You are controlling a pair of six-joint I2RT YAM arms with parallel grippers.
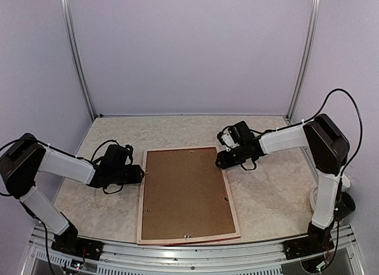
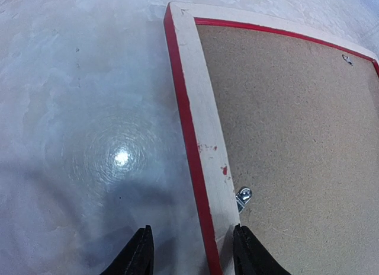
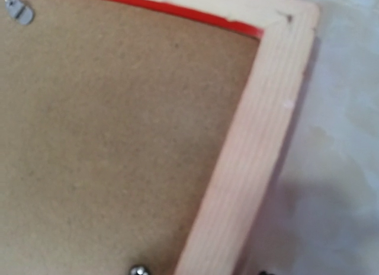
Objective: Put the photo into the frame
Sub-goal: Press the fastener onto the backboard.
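Frame (image 1: pixel 141 198) first: it lies flat on the desk (image 1: pixel 272 192) at the middle of the top view. Its long sides run from 12 to 6 o'clock, and its 6 o'clock end reaches the near edge. It is face down, so you see the pale wood back around a brown backing board (image 1: pixel 186 192), with only a thin red line along the outer edge.

Your left gripper (image 1: pixel 141 174) sits low at the frame's 9 o'clock side, close to the 10 o'clock corner. In the left wrist view its fingertips (image 2: pixel 139 254) are spread apart and pinch nothing. The red edge runs up between them, with one tip over bare desk and the other over the pale rail (image 2: pixel 204 138). A small metal turn clip (image 2: pixel 243 196) sits on the board just past that rail.

Your right gripper (image 1: pixel 220 159) is at the frame's 1 o'clock corner. The right wrist view shows that corner and another clip (image 3: pixel 19 10) at 10 o'clock in the picture, but almost none of the fingers, so you cannot tell whether they are spread or pressed together.
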